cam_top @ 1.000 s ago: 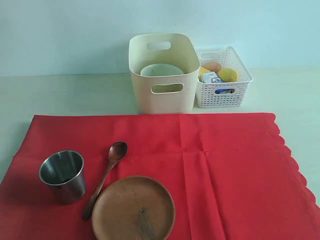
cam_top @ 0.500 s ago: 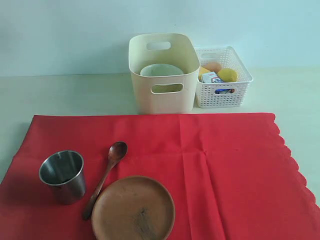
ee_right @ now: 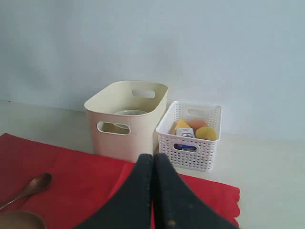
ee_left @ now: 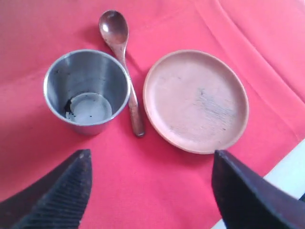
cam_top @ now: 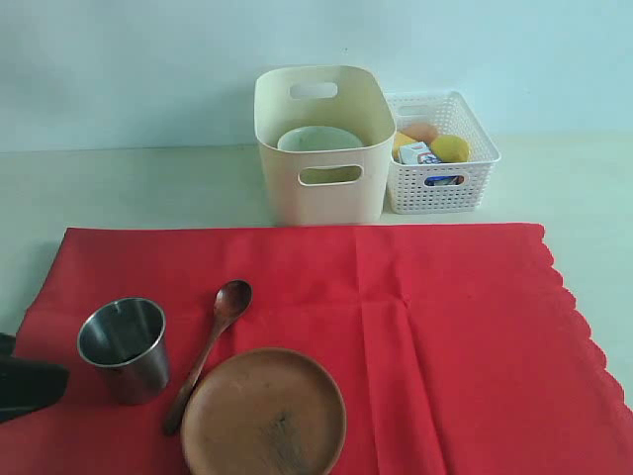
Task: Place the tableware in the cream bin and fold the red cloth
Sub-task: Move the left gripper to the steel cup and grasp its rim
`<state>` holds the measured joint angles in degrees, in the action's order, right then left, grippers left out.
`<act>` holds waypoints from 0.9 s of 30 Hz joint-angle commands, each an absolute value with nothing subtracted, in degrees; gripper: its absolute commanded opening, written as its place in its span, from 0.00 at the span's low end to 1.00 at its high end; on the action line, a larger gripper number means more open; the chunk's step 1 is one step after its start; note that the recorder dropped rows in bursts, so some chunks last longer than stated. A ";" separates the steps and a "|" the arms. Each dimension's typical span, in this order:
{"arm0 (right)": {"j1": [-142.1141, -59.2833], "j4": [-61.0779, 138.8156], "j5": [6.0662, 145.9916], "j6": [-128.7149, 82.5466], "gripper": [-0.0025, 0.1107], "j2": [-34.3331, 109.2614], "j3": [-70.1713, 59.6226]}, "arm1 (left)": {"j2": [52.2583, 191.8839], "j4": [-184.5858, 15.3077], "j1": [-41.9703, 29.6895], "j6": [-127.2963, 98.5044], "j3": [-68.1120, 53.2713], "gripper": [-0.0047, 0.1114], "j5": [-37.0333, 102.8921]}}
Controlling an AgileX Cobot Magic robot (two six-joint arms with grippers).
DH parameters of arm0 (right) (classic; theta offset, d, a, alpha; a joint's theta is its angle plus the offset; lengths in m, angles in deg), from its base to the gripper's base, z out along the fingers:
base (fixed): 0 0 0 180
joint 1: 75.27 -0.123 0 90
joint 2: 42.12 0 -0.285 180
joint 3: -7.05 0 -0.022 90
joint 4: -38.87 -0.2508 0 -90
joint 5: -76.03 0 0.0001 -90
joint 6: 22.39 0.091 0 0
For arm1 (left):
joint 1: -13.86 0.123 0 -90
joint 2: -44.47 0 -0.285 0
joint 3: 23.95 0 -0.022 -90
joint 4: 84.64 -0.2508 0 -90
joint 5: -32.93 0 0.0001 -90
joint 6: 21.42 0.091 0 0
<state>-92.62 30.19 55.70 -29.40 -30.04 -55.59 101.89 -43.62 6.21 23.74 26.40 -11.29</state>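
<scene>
Exterior view: the left gripper shows at lower left beside the steel cup on the red cloth, the bowl sits in the cream bin at top centre; left wrist view: its jaws are wide open and the spoon lies just beside the cup, so a careless grab may drag it or tip the cup; right wrist view: the right gripper is pressed shut, empty.

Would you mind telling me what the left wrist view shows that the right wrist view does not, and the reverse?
Only the left wrist view: the shiny steel cup and the open left gripper. Only the right wrist view: the tall cream plastic bin holding the pale white-green bowl, the white lattice basket of food beside it, and the shut right gripper. Both: the bright red cloth, the dark wooden spoon and the round brown plate, of which the right wrist view catches only an edge.
</scene>
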 commanded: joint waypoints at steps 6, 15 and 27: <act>-92.62 29.91 56.41 -29.79 0.02 -30.31 -55.90 | 109.16 -45.84 -4.58 27.27 21.85 0.63 -9.27; -92.62 29.91 56.41 -29.79 0.02 -30.31 -55.90 | 117.83 -60.83 -10.95 18.02 17.41 0.58 -5.86; -92.62 29.81 56.37 -29.79 0.02 -30.31 -55.90 | 127.50 -66.33 -11.53 12.36 12.83 0.58 -4.62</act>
